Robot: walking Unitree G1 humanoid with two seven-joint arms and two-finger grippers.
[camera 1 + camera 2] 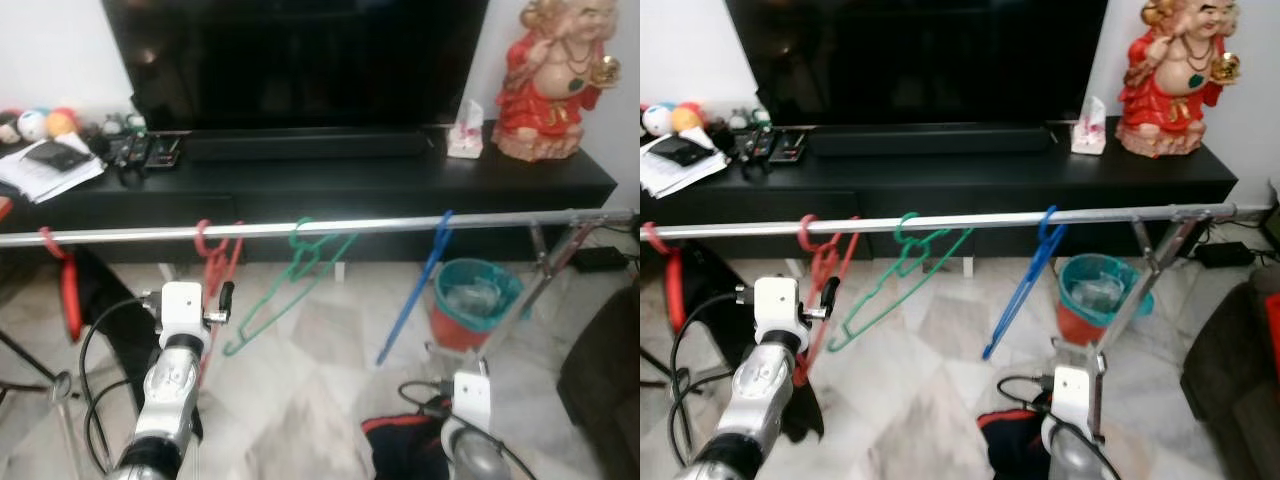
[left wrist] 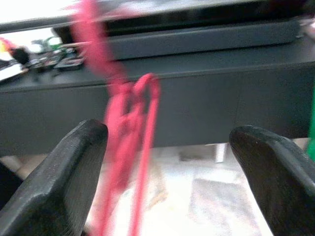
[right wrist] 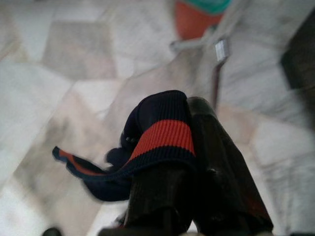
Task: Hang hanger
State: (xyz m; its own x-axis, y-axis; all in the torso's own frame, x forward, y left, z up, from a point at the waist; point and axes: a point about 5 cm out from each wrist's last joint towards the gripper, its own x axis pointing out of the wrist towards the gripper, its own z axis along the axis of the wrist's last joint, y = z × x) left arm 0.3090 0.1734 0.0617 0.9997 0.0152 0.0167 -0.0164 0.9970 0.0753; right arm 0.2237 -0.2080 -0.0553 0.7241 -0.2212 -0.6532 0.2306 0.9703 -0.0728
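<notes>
Here our left gripper (image 2: pixel 165 142) stood wide around the red hanger (image 1: pixel 215 262) already hooked on the rail (image 1: pixel 400 225); closing on the hanger to take it seemed wisest, while our right gripper (image 3: pixel 192 147) clamped a striped garment (image 3: pixel 157 140).

A red hanger (image 1: pixel 214 262) hangs by its hook on a silver rail (image 1: pixel 380 225), tilted, just left of a green hanger (image 1: pixel 290 280); a blue hanger (image 1: pixel 415 290) hangs farther right.

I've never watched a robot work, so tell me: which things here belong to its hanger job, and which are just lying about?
Part of the job:
- red hanger
- silver rail
- left pincer, open around that hanger
- right pincer, shut on dark striped garment

Lying about:
- green hanger
- blue hanger
- red statue
- teal bin
</notes>
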